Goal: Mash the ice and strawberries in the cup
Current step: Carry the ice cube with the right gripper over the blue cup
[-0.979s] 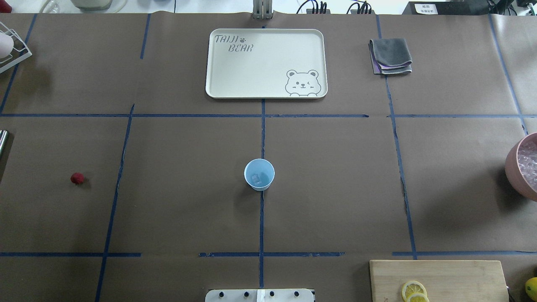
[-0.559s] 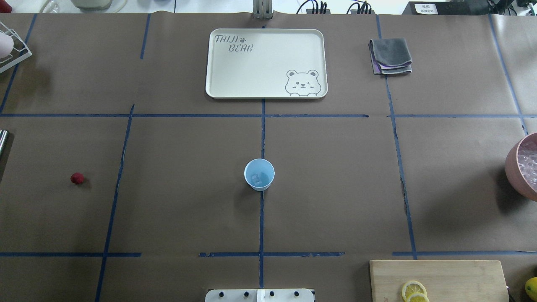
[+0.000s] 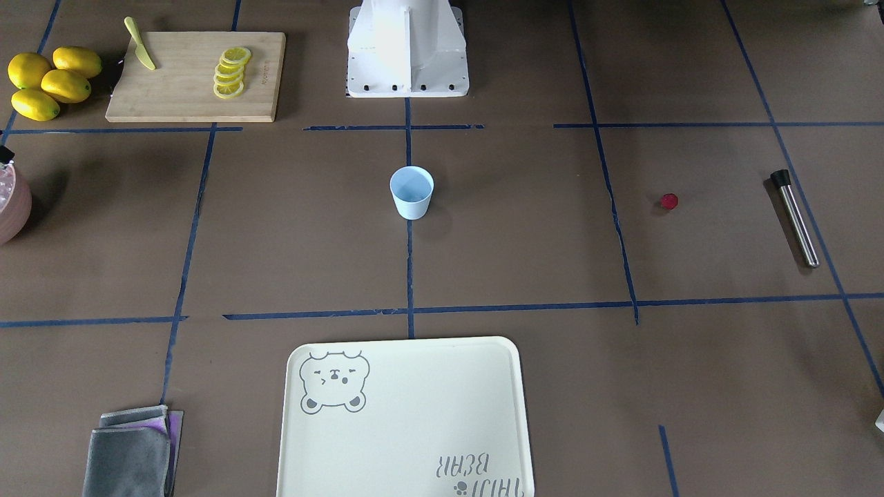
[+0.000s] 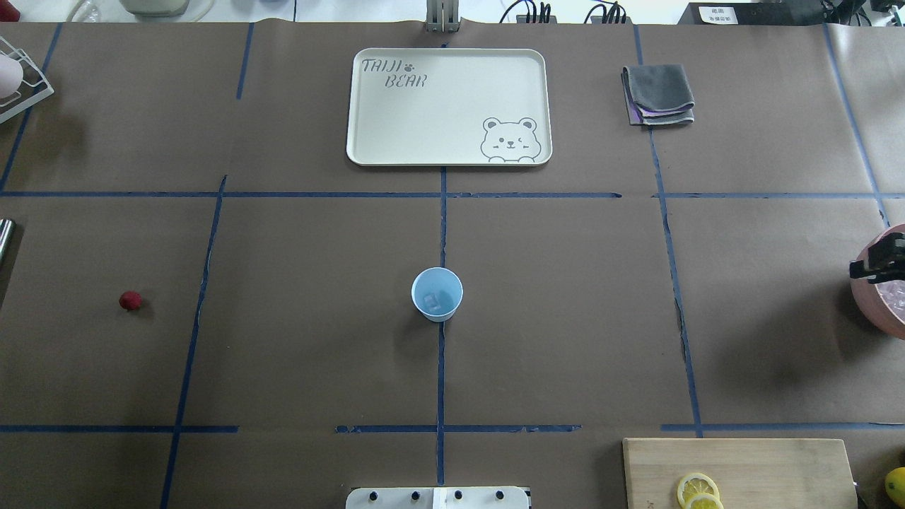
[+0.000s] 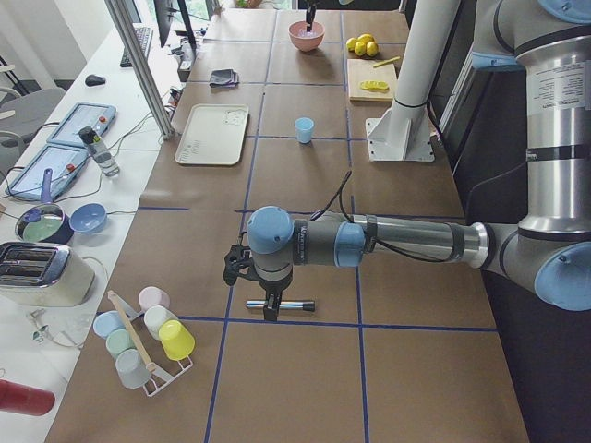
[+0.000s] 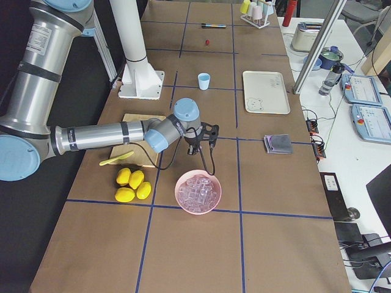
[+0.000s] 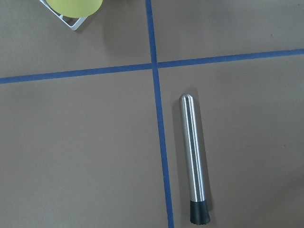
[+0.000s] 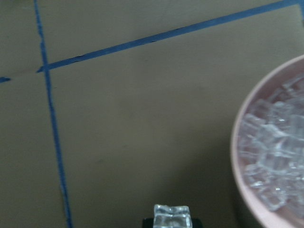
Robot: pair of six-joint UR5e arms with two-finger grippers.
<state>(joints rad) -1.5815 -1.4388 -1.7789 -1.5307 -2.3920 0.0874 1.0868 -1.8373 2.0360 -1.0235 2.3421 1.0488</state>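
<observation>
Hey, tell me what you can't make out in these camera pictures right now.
Left gripper: open, but seen only in exterior left, and its wrist view shows no fingers.
Right gripper: its wrist view's bottom edge crops its grip on the ice chunk; overhead's right edge cuts it.
Muddler: nearly all lost past overhead's left edge.

left gripper (image 5: 270, 311) over metal rod (image 5: 297, 304)

Cup (image 4: 437, 294) central — strawberry (image 4: 129, 300) far left, tray (image 4: 438, 113) behind, bowl (image 4: 866, 305) far right
</observation>
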